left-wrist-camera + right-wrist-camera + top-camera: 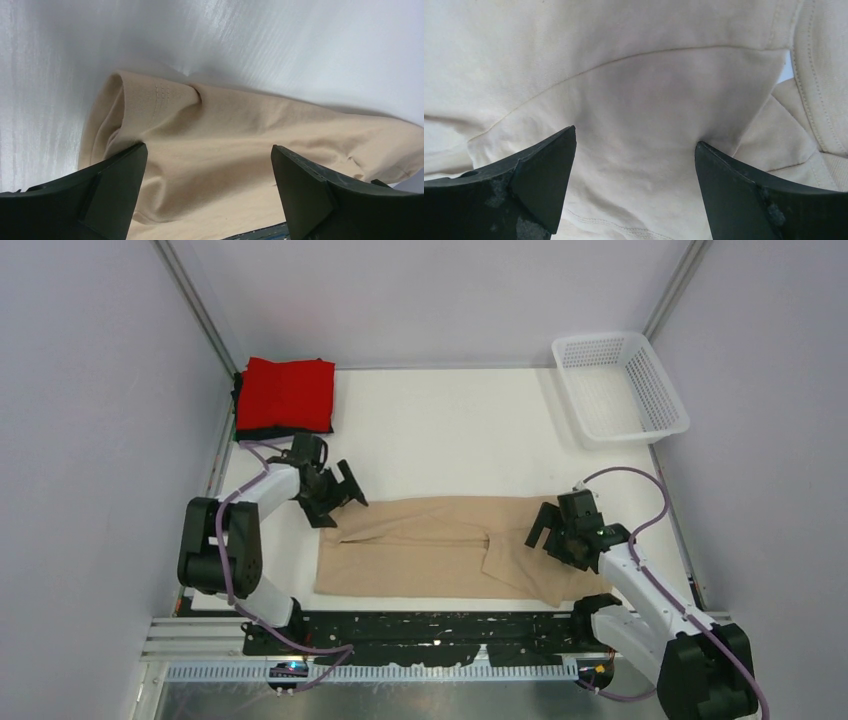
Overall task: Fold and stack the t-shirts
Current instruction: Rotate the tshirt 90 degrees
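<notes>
Basket [621,390] of white plastic mesh sits at the upper right of the overhead view, set askew near the right wall; inside it you see only its own mesh floor. At the upper left, a folded red t-shirt [287,392] lies on top of a dark folded one [262,432], whose edge peeks out along the left and lower sides. The beige t-shirt [430,555] lies in a wide band across the lower middle of the table [450,430], rumpled at its right end. Your left gripper [338,498] hangs at that shirt's upper left corner, jaws spread wide above the cloth. Your right gripper [551,536] is over the shirt's right part, also spread wide, cloth close beneath; whether its fingers touch it, you cannot tell.
</notes>
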